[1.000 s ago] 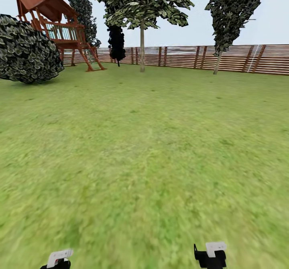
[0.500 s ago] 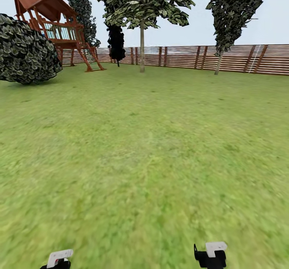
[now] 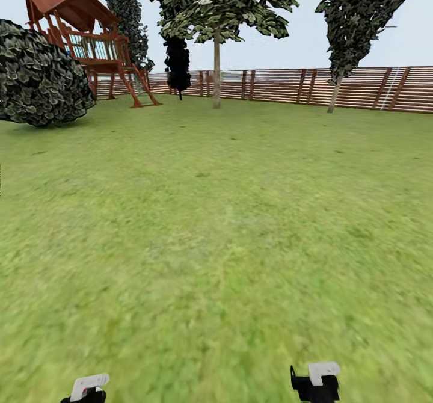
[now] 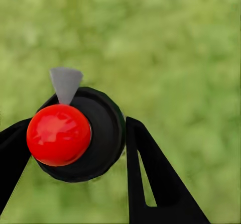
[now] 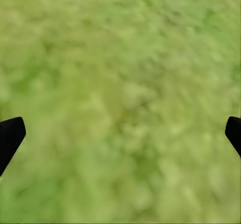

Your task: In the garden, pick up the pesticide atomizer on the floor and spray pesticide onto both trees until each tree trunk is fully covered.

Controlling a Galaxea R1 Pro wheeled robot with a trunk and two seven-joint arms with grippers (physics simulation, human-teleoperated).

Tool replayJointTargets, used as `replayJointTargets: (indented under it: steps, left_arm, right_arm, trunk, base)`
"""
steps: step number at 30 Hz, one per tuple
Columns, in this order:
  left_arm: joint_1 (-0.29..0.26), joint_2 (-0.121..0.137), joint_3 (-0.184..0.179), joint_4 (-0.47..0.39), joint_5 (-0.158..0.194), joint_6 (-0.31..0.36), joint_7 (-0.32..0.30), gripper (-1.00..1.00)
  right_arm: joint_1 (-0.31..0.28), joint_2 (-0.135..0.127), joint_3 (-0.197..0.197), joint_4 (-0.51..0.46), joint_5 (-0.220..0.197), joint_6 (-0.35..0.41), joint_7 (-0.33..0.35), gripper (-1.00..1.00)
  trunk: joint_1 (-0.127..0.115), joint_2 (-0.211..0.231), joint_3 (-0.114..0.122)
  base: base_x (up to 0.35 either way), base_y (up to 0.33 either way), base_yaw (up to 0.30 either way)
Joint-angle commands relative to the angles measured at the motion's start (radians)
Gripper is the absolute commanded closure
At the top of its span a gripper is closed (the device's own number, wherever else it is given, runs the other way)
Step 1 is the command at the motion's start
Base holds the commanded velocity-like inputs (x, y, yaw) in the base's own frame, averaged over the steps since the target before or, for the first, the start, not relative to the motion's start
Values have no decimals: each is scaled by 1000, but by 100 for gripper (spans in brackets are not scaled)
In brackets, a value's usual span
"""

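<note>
Two grippers sit low in the head view above a wide lawn, and the brown slatted fence at the far edge serves as landmark. Left of the fence's visible run stands a round dark bush, then a red-brown wooden play tower just in front of the slats. Further along, a tree with a pale straight trunk rises in front of the fence, with a narrow dark cypress-like tree just beside it, and another dark tree leans near the fence's right part. The left gripper is closed around the pesticide atomizer, a black round body with a red knob and a grey nozzle tip, its fingers pressing both sides. The right gripper is spread wide over grass, holding nothing.
</note>
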Motion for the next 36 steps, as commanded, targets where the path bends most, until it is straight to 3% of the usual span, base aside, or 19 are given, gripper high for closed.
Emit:
replayJointTargets:
  steps: [1,36]
  left_arm:
    - [-1,0,7,1,9,-1,-10,100]
    - [-1,0,7,1,9,-1,-10,100]
  right_arm:
    - [-1,0,-5,2,11,-3,-5,-100]
    - [-1,0,-5,2,11,-3,-5,-100]
  trunk:
    - [0,0,-1]
    - [0,0,-1]
  base:
    - [339,0,42]
    - [340,0,1]
